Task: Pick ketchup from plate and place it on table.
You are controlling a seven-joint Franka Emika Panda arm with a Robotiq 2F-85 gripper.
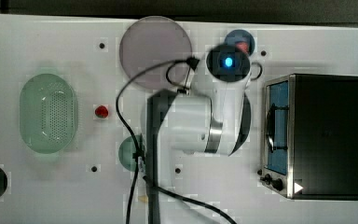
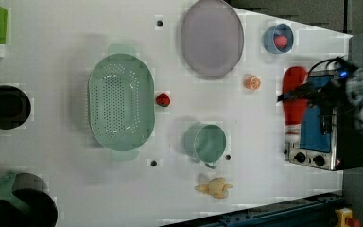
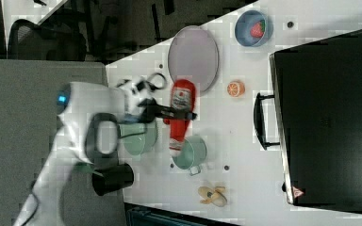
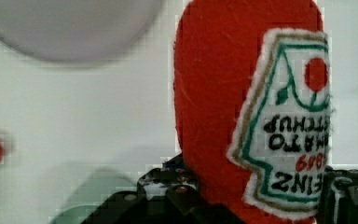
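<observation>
The big white surface [image 2: 75, 189] held everything. A black oven with a shiny front [image 1: 326, 135] stood at the top view's right. The robot arm [image 1: 205, 121] reached out over the middle of the surface. A pale green basket with little holes [image 2: 121, 101] lay flat, and the round grey plate [image 2: 211, 38] near it had nothing on it. The ketchup [image 3: 181, 113], a soft red bottle with a white end, was up in the air, off the plate. The hand [image 3: 169, 112] was squeezed shut across the bottle's middle, and in the wrist view the red felt and its label [image 4: 284, 121] sat right between the black fingers [image 4: 177, 196]. So the picking-up part looked done, and the putting-down part was not done yet. Under the bottle in the right view was a green cup [image 3: 191, 153], and a small orange slice [image 3: 235, 88] lay to the bottle's right. A tiny red fruit [image 2: 163, 100] sat beside the basket. What could go wrong? The bottle looked soft and long, so it could slip or tip if the hand let go too high. It could also land on the cup or back on the plate if the arm came down in the wrong spot. A bare white patch would be safest.
</observation>
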